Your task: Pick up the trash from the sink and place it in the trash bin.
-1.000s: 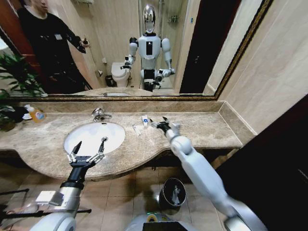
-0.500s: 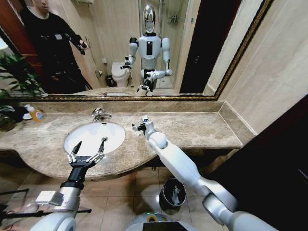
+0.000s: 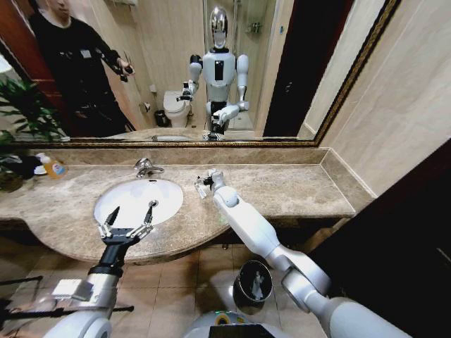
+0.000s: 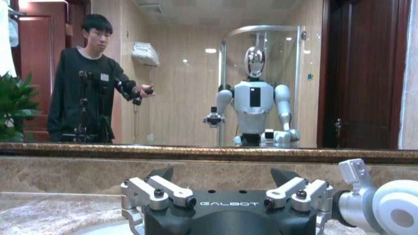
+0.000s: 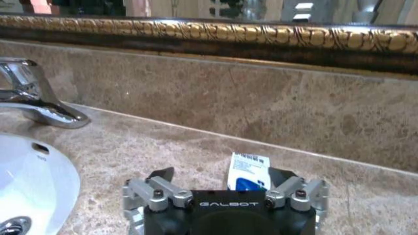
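While the right arm reaches across the brown marble table (image 3: 296, 186), each line below reports one part of the scene.

Right tool: the black right tool (image 3: 204, 184) hangs low over the table, just right of the white oval sink (image 3: 138, 201); its fingers are spread wide around nothing, on either side of the sachet in the right wrist view.

Trash: a small white sachet with a blue mark (image 5: 247, 171) lies flat on the table in front of that tool, near the backsplash and outside the basin.

Handling: probably very light, thin and limp; likely to slide on polished stone and to crumple under a pinch, though hardly fragile.

Where to grip: judged best across its short sides at the middle, with the fingertips brought down to the stone.

Long axis: it runs from the tool towards the wall, barcode end farthest away.

Left tool: the black left tool (image 3: 127, 222) hovers over the sink's near rim, fingers wide apart and empty.

Trash bin: the small round dark bin with a shiny rim (image 3: 254, 283) stands on the tiled floor below the table's edge.
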### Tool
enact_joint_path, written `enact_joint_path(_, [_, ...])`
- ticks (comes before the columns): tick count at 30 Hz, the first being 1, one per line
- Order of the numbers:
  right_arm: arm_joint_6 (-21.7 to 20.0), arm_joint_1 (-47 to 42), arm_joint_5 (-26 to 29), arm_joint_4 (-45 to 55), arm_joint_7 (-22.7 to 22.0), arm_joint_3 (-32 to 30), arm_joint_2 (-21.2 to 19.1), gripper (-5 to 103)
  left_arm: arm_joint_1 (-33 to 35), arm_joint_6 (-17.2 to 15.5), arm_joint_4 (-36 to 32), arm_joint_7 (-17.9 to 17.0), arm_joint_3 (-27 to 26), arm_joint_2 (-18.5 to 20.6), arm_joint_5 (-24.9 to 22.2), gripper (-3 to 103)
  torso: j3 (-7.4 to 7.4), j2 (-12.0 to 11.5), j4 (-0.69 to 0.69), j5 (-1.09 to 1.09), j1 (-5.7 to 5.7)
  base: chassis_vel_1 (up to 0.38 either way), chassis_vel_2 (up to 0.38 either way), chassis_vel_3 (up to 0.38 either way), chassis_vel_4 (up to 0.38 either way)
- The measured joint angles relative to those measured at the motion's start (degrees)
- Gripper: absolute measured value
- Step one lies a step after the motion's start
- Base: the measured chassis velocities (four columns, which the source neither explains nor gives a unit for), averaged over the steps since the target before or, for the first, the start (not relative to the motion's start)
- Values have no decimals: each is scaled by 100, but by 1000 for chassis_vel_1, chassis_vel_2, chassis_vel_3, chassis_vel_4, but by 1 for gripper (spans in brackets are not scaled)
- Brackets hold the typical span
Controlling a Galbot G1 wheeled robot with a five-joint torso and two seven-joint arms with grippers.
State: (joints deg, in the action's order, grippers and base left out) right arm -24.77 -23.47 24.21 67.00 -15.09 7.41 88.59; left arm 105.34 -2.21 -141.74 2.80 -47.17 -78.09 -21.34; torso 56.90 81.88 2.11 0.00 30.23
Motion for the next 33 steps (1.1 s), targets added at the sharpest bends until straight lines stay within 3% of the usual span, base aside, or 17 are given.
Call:
enact_joint_path(1, [0,0,0,0,0,0,0,95,0,0,0,0,0,0,0,100,0,0,0,0,0,0,0,0,0])
enact_joint_path(4, [-2,41,-22,-144,27,-7,20,79,0,0,0,0,0,0,0,100,0,1,0,0,0,0,0,0,0])
enact_joint_path(7, [4,56,-32,-181,29,-12,28,79,0,0,0,0,0,0,0,100,0,1,0,0,0,0,0,0,0])
enact_joint_path(8, [19,87,-46,-245,33,-26,41,68,0,0,0,0,0,0,0,100,0,1,0,0,0,0,0,0,0])
enact_joint_path(10, [50,146,-65,-342,69,-42,40,57,0,0,0,0,0,0,0,100,0,1,0,0,0,0,0,0,0])
enact_joint_path(12, [62,161,-87,-381,97,-43,31,54,0,0,0,0,0,0,0,100,0,1,0,0,0,0,0,0,0])
enact_joint_path(26, [200,163,-306,-488,213,23,6,52,0,0,0,0,0,0,0,100,0,1,0,0,0,0,0,0,0])
enact_joint_path(27, [247,159,-356,-525,232,24,7,48,0,0,0,0,0,0,0,100,0,1,0,0,0,0,0,0,0])
enact_joint_path(33, [353,152,-416,-609,240,20,8,52,0,0,0,0,0,0,0,100,0,1,0,0,0,0,0,0,0])
